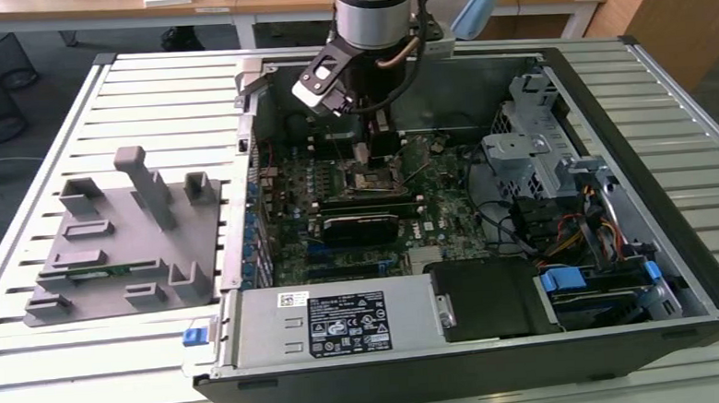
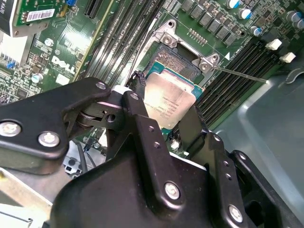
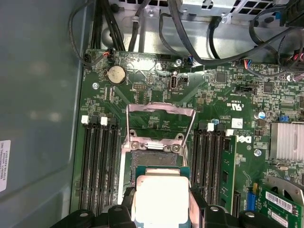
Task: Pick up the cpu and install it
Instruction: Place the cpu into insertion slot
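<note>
the gripper (image 2: 164,114) has its fingers (image 2: 138,116) pinched on the cpu (image 2: 170,97) edges, holding it flat just over the open socket (image 2: 178,61). the metal frame (image 3: 161,109) is flipped back, leaving room to seat it.

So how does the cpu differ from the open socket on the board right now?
The cpu shows a plain silvery top plate; the socket is a dark field of contacts in a metal frame. The cpu is clamped in the gripper, not seated; the socket is fixed to the motherboard with its load plate swung open. Both are square and look similar in footprint.
</note>
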`<state>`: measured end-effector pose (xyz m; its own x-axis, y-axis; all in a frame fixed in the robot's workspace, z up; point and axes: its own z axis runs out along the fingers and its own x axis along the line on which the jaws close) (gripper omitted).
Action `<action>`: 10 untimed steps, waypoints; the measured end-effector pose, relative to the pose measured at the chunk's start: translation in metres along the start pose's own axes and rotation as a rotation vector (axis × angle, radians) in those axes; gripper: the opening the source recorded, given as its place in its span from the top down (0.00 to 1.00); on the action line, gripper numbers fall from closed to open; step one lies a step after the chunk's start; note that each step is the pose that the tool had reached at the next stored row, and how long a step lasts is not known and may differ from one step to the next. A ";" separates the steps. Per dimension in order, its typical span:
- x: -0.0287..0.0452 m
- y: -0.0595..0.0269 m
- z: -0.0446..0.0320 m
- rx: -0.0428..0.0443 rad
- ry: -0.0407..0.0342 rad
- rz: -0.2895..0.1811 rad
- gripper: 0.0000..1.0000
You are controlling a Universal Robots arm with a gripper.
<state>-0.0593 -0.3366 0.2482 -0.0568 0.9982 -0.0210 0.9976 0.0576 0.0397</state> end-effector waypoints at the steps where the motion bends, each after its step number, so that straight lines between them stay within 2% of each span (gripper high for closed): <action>1: 0.0000 0.0000 0.0007 0.0000 0.0000 0.000 0.47; 10: 0.0001 0.0004 0.0067 0.0001 -0.0001 0.001 0.47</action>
<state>-0.0587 -0.3366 0.2416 -0.0556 0.9982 -0.0211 0.9976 0.0564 0.0396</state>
